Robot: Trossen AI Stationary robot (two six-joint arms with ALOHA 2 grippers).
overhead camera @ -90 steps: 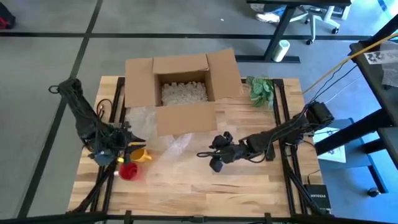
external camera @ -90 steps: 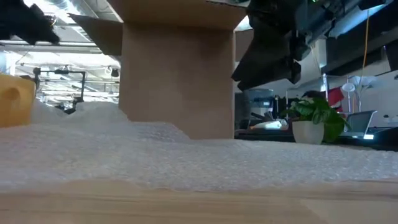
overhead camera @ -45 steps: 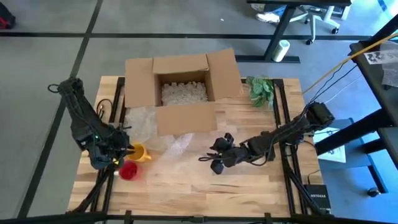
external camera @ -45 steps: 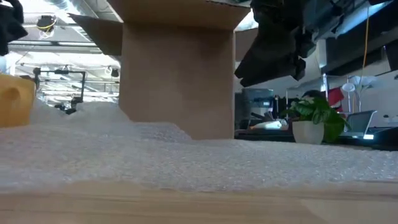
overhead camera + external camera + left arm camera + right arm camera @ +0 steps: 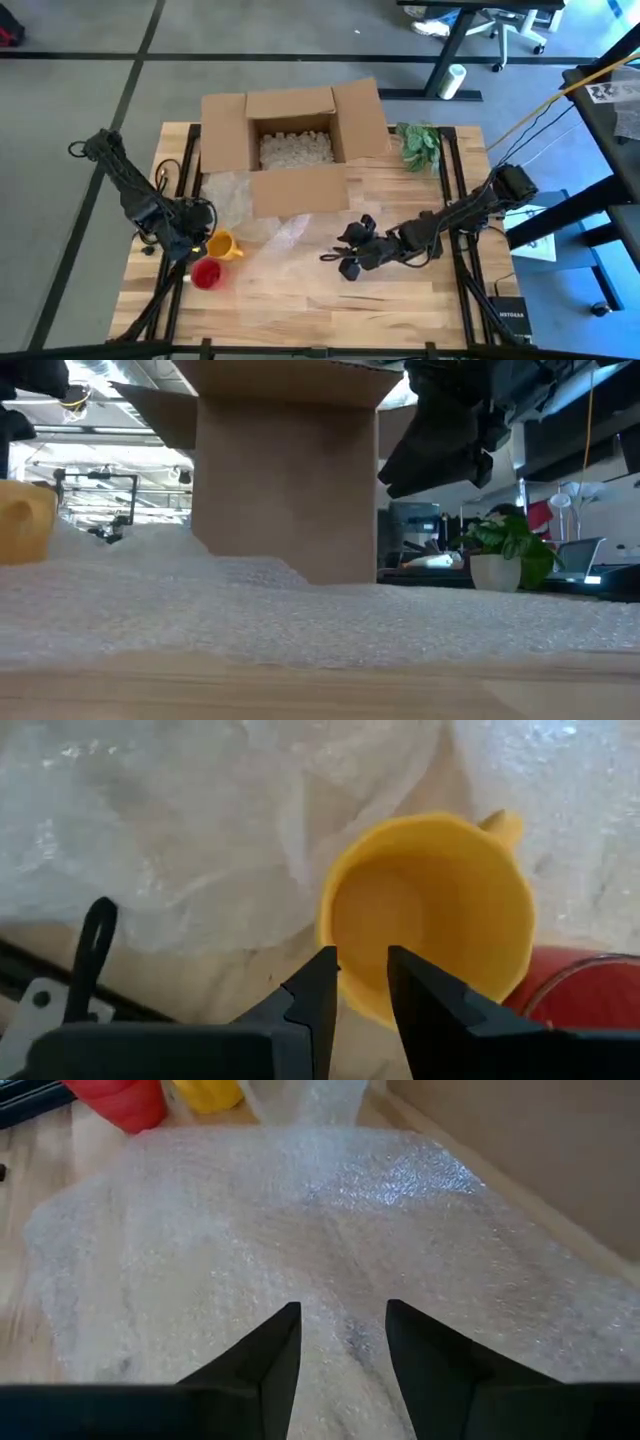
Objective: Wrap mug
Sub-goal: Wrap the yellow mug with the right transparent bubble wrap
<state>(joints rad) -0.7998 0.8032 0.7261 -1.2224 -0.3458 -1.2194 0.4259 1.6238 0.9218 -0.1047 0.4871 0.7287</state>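
Observation:
The yellow mug (image 5: 222, 245) stands upright on its base at the table's left, mouth up, beside the edge of the clear bubble wrap (image 5: 285, 232). My left gripper (image 5: 362, 982) hangs just above the mug's near rim, on its left side, open by a narrow gap; I see no touch. My right gripper (image 5: 343, 1335) hovers open over the spread bubble wrap (image 5: 300, 1230) near the table's middle, clear of it in the low view.
A red mug (image 5: 205, 274) stands just in front of the yellow one. An open cardboard box (image 5: 295, 140) with packing fill takes the far middle of the table. A small green plant (image 5: 420, 145) stands at the far right.
My left gripper has drawn back from the yellow mug toward the table's left edge and has come down a little. The mug has stayed where it was.

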